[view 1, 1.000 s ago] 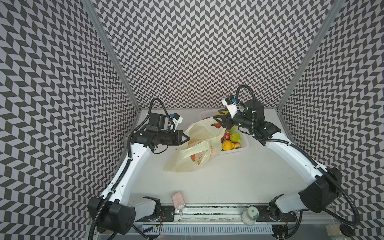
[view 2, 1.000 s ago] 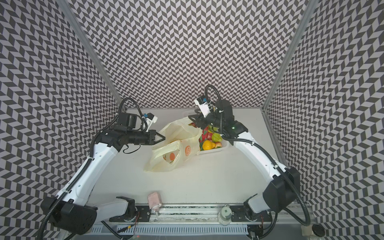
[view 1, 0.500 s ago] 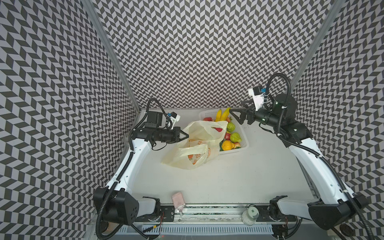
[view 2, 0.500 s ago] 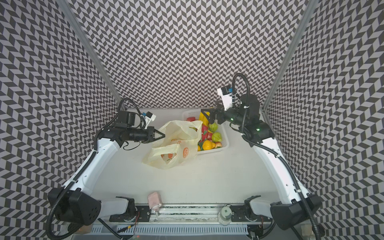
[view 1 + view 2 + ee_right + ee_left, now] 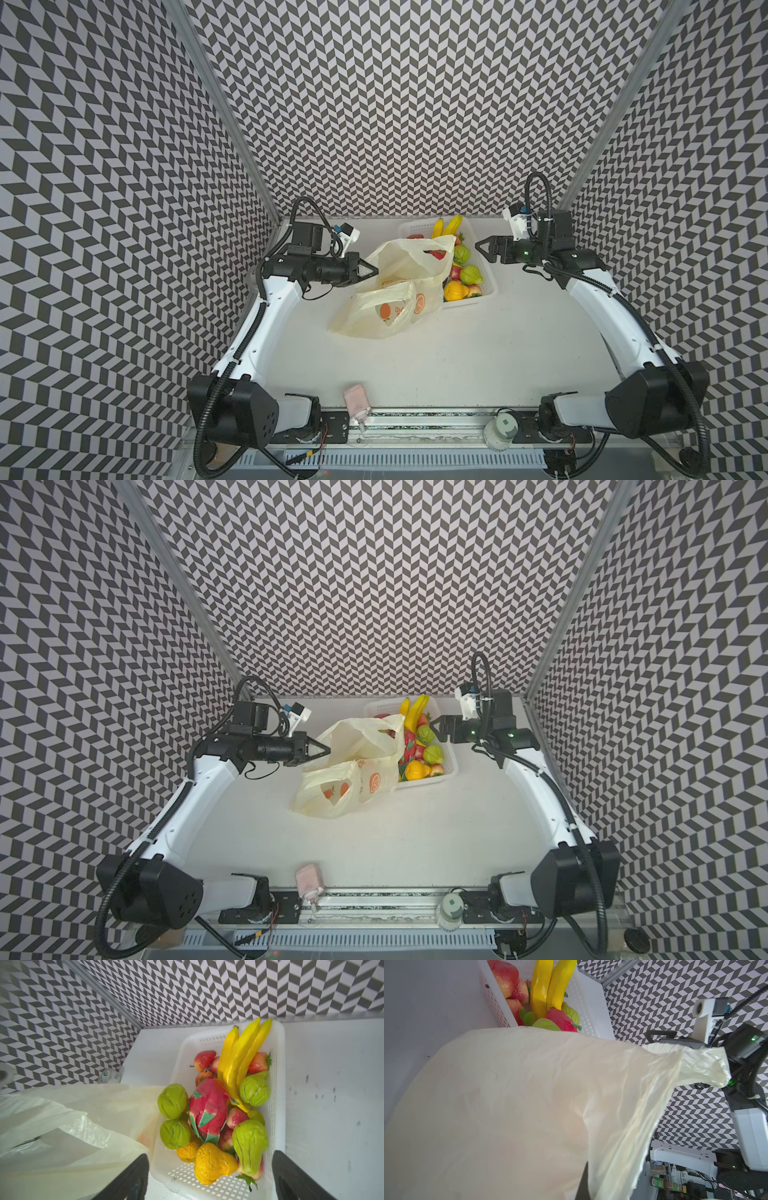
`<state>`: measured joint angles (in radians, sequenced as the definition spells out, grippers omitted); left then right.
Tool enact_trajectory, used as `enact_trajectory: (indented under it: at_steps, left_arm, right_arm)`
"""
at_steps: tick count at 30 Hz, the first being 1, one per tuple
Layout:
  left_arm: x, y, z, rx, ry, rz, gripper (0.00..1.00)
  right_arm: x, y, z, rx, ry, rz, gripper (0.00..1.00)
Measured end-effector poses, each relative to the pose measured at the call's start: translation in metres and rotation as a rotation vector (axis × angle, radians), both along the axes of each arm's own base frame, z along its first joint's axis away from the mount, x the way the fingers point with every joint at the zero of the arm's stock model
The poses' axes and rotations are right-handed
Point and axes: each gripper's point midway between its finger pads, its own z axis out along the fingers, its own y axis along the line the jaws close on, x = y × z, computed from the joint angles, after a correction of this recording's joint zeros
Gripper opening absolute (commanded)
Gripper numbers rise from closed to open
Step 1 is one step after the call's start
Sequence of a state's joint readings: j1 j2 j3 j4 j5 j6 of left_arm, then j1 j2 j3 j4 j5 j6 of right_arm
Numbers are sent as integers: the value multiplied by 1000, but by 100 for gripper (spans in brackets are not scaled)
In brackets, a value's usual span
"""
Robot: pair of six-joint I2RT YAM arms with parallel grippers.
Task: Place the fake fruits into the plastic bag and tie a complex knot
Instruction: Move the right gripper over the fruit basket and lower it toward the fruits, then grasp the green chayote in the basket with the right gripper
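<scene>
We saw the left pincer (image 5: 371, 272) clamped on the plastic bag (image 5: 390, 303), which spread at its 4 o'clock on the surface (image 5: 457, 365). The fake fruits (image 5: 471, 274) filled the white basket (image 5: 469, 300) at 8 o'clock of the right pincer (image 5: 484, 249), whose jaws stood wide apart.

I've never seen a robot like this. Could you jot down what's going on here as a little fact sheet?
Left gripper: shut on the plastic bag, holding its edge up
Right gripper: open, empty, near the basket
Fake fruits: piled in the basket, bananas on top
Bag handles: loose, not tied
</scene>
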<state>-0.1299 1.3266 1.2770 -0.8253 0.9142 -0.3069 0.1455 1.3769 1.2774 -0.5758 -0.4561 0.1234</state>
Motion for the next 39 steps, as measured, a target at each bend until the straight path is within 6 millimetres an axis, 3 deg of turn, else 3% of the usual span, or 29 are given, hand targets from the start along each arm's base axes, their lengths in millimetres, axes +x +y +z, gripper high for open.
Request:
enact_trajectory:
  at_steps: [6,14,20,30,36,39]
  left_arm:
    - [-1,-1,2,-15,2,-10,0]
    - [0,-2,6,-20,-7,-13,0]
    - [1,-1,7,-21,-12,-11,0]
    - [1,-1,8,-23,-13,-8,0]
    - [0,-1,9,-23,-17,-7,0]
    - [0,-1,9,-23,-17,-7,0]
  right_arm:
    - [-3,2,-32,-72,84,-11,82]
    - [2,9,-100,-208,285,-6,69]
    - [1,6,-139,-276,392,-12,69]
    - [2,10,-157,-308,426,-1,58]
    - [4,10,-165,-316,443,0,37]
    - [5,10,-165,-317,441,-2,31]
